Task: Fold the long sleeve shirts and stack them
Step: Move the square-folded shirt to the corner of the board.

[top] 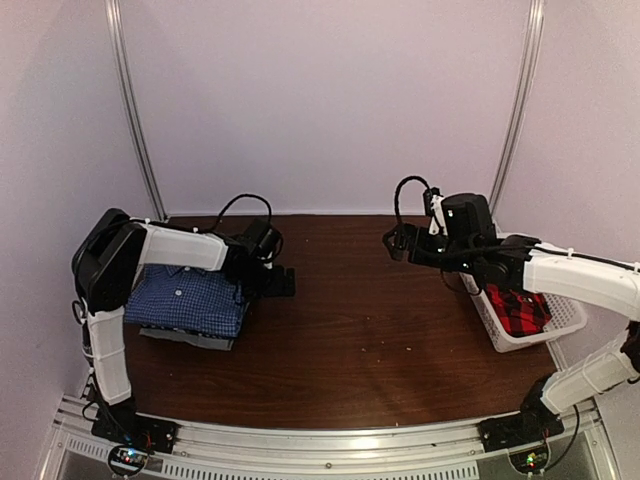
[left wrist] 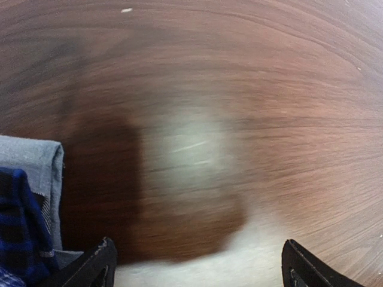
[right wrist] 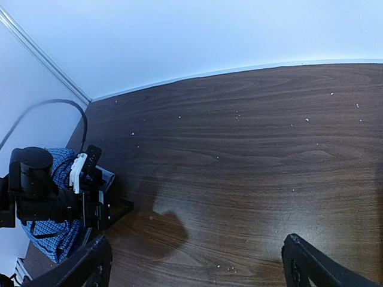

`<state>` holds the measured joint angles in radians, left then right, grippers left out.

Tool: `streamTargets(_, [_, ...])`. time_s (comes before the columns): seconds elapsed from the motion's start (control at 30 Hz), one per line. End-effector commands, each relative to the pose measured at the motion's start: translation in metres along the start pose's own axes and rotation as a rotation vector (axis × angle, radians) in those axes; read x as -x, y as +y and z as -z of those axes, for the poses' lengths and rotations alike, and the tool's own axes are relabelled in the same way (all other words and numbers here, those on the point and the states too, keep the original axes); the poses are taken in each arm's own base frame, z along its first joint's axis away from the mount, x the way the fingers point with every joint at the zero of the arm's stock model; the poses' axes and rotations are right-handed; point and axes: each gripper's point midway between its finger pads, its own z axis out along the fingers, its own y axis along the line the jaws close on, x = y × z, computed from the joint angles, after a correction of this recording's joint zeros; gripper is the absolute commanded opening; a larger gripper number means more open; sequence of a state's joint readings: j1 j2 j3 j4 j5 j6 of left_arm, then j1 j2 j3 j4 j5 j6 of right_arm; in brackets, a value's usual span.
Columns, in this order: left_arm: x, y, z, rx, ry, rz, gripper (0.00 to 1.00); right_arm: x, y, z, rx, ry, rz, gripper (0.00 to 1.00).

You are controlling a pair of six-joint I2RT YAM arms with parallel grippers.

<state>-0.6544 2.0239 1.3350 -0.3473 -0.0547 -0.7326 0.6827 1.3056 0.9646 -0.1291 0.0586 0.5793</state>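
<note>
— Shirts, the long sleeved ones: where are they lying?
— Two places; the blue-and-white check shirt point(top: 190, 300) is folded on top of a small stack at the left side of the table point(top: 370, 340), white buttons showing, partly under the left arm; a darker layer shows beneath its near edge.
— Is that the plaid one?
— From above I cannot tell; the left wrist camera shows the darker blue plaid shirt point(left wrist: 17, 233) at its left edge, with a pale blue-grey fold of cloth point(left wrist: 45, 167) against it; that picture is smeared, mind.
— And the red one?
— The red-and-black plaid shirt point(top: 520, 310) sits bunched in the white basket point(top: 505, 340) at the right edge of the table, well apart from the stack.
— What about the grippers?
— The left gripper point(top: 282, 283) hangs just to the right of the stack, fingers spread wide and clamped on nothing; only table wood shows between them in its own camera. The right gripper point(top: 393, 243) is raised over the table to the left of the basket, pointing toward the left arm; its fingers point(right wrist: 311, 266) stand wide apart too, with nothing in them; its camera looks across the wood to the left gripper, with the check shirt beyond it.
</note>
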Motion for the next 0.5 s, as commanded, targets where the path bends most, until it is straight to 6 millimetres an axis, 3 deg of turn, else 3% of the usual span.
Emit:
streamTargets(0.0, [-0.016, 0.051, 0.006, 0.095, 0.038, 0.072, 0.98, -0.004, 0.002, -0.007, 0.021, 0.004, -0.016, 1.00])
streamTargets(0.3, [-0.019, 0.103, 0.019, 0.134, 0.033, 0.135, 0.98, -0.009, 0.002, -0.012, 0.025, 0.021, -0.017, 1.00])
streamTargets(0.47, [-0.014, 0.108, 0.025, 0.132, 0.024, 0.127, 0.98, -0.012, 0.000, -0.013, 0.019, 0.028, -0.016, 1.00])
